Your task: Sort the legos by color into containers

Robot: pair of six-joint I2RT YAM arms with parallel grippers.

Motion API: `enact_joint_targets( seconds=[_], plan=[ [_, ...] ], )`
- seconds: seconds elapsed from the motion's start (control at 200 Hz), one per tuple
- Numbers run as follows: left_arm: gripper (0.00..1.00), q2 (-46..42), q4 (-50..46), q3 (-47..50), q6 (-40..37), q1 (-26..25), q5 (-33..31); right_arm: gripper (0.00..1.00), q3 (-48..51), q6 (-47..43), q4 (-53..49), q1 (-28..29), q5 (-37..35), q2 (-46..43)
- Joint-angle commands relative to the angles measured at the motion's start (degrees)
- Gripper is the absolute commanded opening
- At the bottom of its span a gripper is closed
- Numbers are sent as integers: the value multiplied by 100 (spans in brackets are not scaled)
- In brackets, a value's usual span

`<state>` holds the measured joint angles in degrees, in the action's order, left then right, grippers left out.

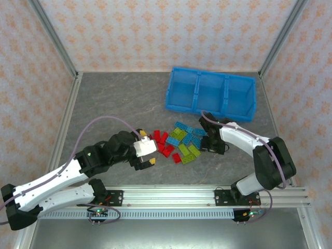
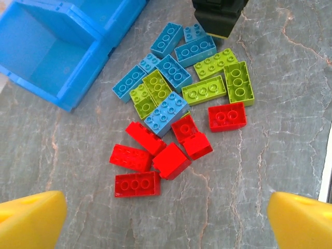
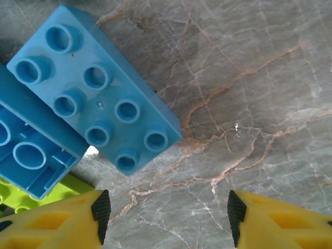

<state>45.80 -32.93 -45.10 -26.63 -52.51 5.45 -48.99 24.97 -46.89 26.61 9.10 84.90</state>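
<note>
A: Where are the legos (image 1: 181,141)?
B: One loose pile mid-bench (image 1: 119,104), on the near side of the tray (image 1: 181,106). Reds lie on the left, greens and blues toward the right. None sorted yet.
A: Tray contents?
B: Three compartments, and all look empty from above.
A: Hands?
B: Left hand (image 1: 149,151) is wide and holds nothing, just left of the reds. Right hand (image 3: 166,218) is partly open over bare bench, just beside a blue brick (image 3: 98,98), and holds nothing.
A: Handling?
B: Judged light, rigid, hard plastic; the smooth walls may slip. Pinch low across the two long side walls, not on the studs. Bricks touch and overlap, so neighbours may drag. Take an edge brick first.
</note>
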Motion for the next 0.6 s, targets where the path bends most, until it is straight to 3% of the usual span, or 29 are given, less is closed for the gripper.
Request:
enact_joint_targets(
  seconds=[0.0,0.34,0.47,0.596],
  plan=[
    [100,-321,111,199,-228,-9,-227,64,-174,-132,166,22,-351,200],
    [100,-332,102,243,-233,-5,-449,70,-545,-947,768,24,-205,819],
    [100,-333,145,269,-223,-5,-364,60,-598,-939,802,20,5,947],
    [100,-352,78,256,-266,-5,-79,43,-397,-675,863,24,-77,672]
  ],
)
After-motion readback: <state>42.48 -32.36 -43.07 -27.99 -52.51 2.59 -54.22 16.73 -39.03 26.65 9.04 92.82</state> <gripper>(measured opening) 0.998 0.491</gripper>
